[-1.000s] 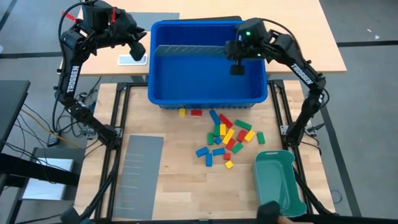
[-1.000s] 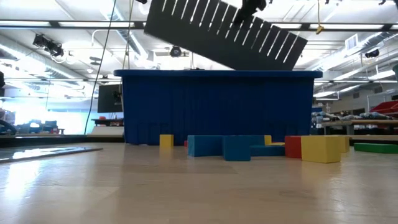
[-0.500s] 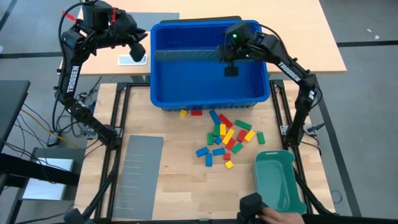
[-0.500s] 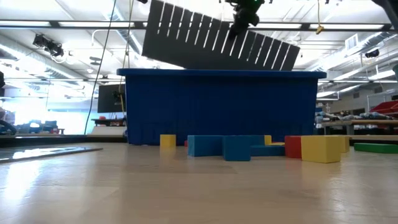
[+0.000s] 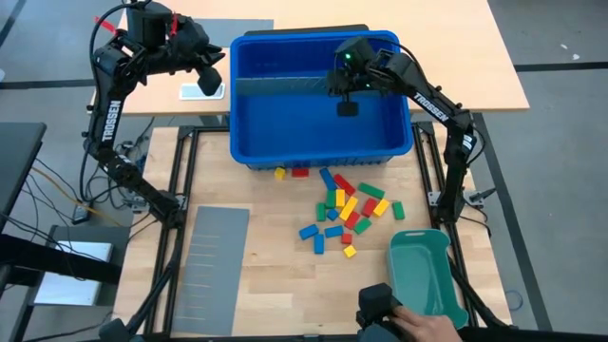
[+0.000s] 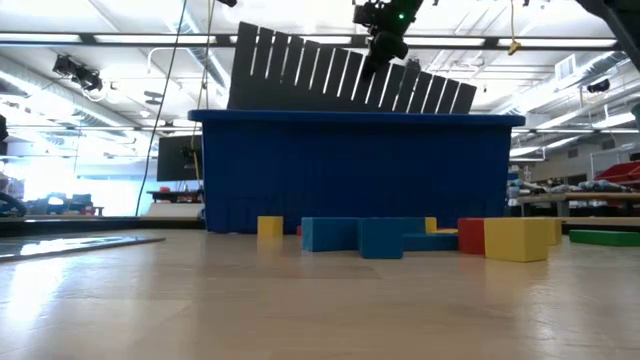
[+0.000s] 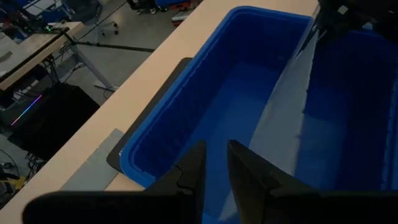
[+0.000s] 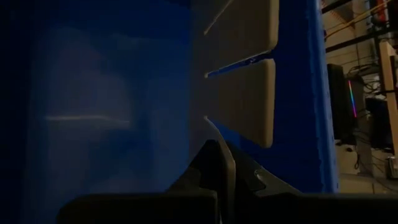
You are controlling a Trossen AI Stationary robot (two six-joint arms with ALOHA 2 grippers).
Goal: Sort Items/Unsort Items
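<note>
Right, counts first. Blocks [image 5: 348, 207]: roughly twenty, all loose on the wooden table [image 5: 275, 294] in front of the blue bin [image 5: 232, 114]. None were in the bin or in the teal tray [image 5: 394, 271].

By colour it was about five each of red, yellow, green and blue. The heap overlapped, so the exact split was unclear. One yellow block [image 5: 278, 173] and one red block [image 5: 300, 172] lay right against the bin's front wall. The rest were in a cluster between the bin and the tray, and a single small yellow one [image 5: 350, 251] sat at the edge nearest the tray.

Divider sheets: two.
- One grey divider sheet [image 5: 285, 85] was in the bin, tilted, its slotted edge sticking up above the rim in the low view.
- The second sheet [image 5: 214, 261] lay flat on the table, well left of the blocks.

Bins: one. Trays: one.

Right gripper [image 5: 346, 103] was over the bin, clenched on the top edge of the tilted sheet.

Left gripper [image 5: 211, 80] was raised just outside the bin's left wall, above a white flat object [image 5: 201, 91]. Its fingers were slightly parted with nothing between them.

One person's hand [image 5: 423, 328] was at the near table edge beside the tray, on a black object [image 5: 378, 306].
</note>
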